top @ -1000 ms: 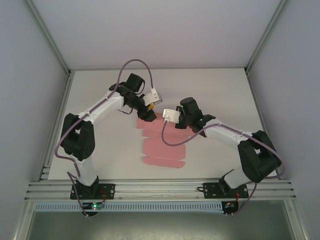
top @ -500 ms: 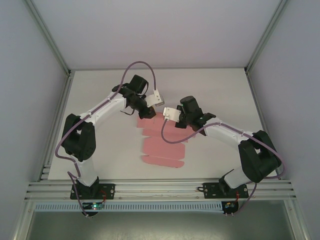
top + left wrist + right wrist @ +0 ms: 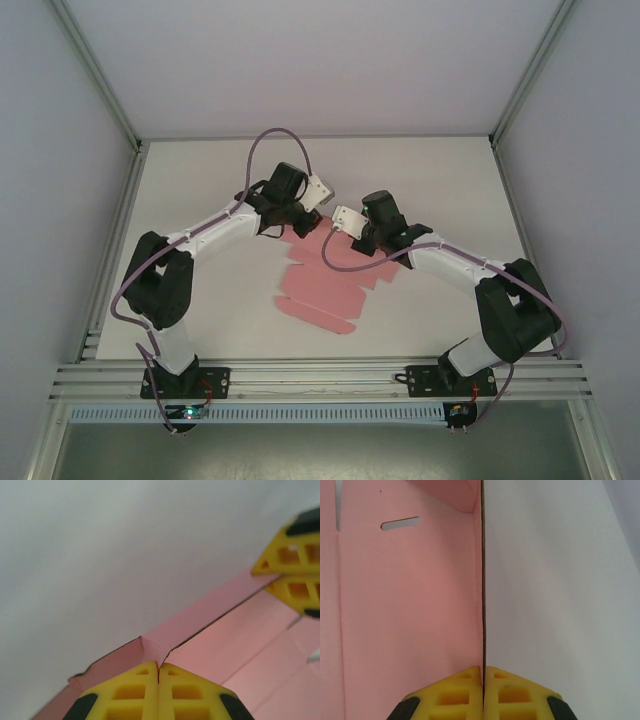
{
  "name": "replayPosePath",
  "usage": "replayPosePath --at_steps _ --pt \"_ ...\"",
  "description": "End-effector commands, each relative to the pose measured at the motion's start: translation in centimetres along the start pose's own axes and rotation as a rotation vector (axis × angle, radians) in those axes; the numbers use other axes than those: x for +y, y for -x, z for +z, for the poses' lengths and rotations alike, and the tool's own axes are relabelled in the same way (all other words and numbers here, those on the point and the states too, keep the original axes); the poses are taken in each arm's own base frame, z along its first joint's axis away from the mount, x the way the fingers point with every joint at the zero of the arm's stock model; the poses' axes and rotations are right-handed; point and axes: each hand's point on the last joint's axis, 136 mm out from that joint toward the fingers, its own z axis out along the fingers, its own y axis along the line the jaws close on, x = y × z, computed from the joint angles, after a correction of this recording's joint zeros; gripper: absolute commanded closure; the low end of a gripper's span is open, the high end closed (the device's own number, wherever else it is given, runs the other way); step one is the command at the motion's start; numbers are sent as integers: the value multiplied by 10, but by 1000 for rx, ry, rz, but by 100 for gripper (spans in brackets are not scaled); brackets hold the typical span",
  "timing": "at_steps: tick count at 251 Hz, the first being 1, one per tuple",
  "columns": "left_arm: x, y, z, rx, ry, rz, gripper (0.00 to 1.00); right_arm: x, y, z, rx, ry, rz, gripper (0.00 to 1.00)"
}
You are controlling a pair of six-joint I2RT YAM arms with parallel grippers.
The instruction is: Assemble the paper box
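The paper box (image 3: 330,285) is a flat pink die-cut sheet in the middle of the white table, skewed, with its far end raised between the two arms. My left gripper (image 3: 159,666) is shut on a folded flap at the sheet's far edge; the card (image 3: 235,630) creases upward at the pinch. My right gripper (image 3: 483,670) is shut on another upright flap, seen edge-on as a thin dark line, with the pink panel (image 3: 410,605) and a slot (image 3: 400,524) to its left. From above, the left gripper (image 3: 299,227) and right gripper (image 3: 370,245) stand close together over the far end.
The right gripper's yellow fingers (image 3: 292,575) show at the upper right of the left wrist view, close to the same flap edge. White cage walls and metal posts (image 3: 515,100) ring the table (image 3: 200,200). A rail (image 3: 320,378) runs along the near edge.
The left gripper has closed on the far flap and shifted right. The sheet's far end has stayed raised and the whole sheet has swung askew. The right gripper has kept its grip.
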Motion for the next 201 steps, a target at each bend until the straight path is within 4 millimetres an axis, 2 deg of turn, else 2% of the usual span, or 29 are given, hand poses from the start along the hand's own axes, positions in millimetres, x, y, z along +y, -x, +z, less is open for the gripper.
replayPosePath --at_steps 1,42,92,142,171,201 --pt "13 17 -2 -104 112 -182 100 -21 46 -12 -141 -59 121 100" --pt "4 28 -1 -264 194 -239 100 -27 58 -13 -149 -95 281 100" --pt "8 22 0 -348 293 -341 100 -26 66 -19 -160 -93 401 100" --pt "-10 28 12 -472 175 -441 100 -13 82 -27 -208 -51 405 100" --pt "-16 28 19 -480 130 -469 100 -15 80 -28 -194 -88 407 100" --pt "-16 24 15 -492 134 -465 100 -18 72 -28 -174 -131 388 100"
